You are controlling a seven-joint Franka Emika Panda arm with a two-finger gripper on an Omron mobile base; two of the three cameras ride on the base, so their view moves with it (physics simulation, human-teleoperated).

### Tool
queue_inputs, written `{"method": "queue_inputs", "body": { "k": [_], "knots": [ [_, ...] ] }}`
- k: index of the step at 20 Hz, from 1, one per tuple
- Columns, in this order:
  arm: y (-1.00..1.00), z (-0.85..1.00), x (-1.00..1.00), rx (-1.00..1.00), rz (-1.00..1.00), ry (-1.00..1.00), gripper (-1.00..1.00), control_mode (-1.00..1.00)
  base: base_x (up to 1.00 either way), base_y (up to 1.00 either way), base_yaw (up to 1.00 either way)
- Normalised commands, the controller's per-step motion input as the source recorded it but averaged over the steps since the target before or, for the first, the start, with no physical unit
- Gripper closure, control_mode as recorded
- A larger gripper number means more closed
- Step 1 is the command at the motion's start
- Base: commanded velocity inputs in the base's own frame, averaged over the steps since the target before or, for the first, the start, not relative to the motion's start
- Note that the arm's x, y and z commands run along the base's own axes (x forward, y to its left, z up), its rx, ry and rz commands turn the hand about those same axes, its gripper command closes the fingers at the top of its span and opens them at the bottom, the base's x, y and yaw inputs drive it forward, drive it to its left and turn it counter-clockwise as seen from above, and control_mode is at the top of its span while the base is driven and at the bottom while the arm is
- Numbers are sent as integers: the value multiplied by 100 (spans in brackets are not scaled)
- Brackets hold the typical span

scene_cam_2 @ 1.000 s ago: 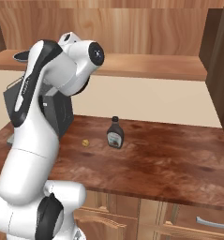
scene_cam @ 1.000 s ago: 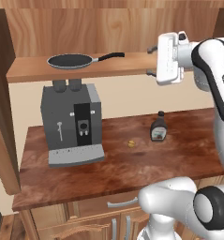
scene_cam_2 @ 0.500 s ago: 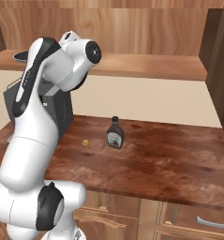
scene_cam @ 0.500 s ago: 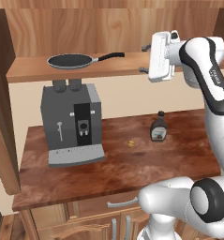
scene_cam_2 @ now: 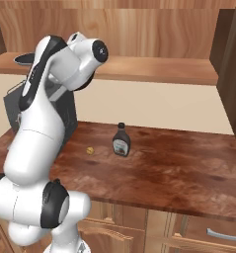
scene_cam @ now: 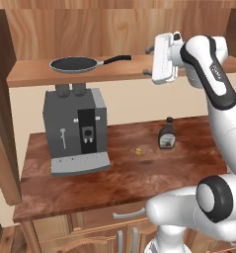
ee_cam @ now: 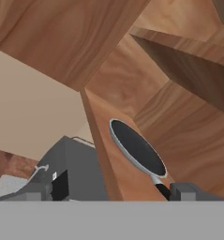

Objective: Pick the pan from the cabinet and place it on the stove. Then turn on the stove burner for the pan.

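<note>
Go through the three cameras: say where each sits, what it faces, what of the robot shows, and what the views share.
Left base view: behind the arm, to its left, facing the pan on the cabinet shelf above the coffee machine; arm and open gripper show.
Right base view: behind, to its right, facing the counter; arm shows.
Hand view: along the shelf toward the pan; finger tips show.
Shared: both base views show the syrup bottle.

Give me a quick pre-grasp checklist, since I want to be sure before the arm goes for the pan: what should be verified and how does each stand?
1. Pincer open and empty: ok.
2. Pan flat on the cabinet shelf, nothing on it: ok.
3. Pan handle pointing toward the pincer, path along the shelf free: ok.
4. Fingertips straddling the handle: not ok, handle end just at one tip.
5. Coffee machine and syrup bottle below the shelf, out of the way: ok.
6. Stove ready: cannot tell.
</note>
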Motion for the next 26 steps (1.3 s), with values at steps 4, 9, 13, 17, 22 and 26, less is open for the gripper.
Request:
{"method": "queue_inputs", "body": {
  "k": [4,9,13,17,22,26],
  "knots": [
    [0,0,18,-1,0,1,-100,-100,0,0,0],
    [1,0,13,0,0,0,-100,-100,0,0,0],
    [0,0,16,0,0,0,-100,-100,0,0,0],
    [0,0,10,0,0,0,-100,-100,0,0,0],
    [0,0,7,0,0,0,-100,-100,0,0,0],
    [0,0,11,0,0,0,-100,-100,0,0,0]
  ]
}}
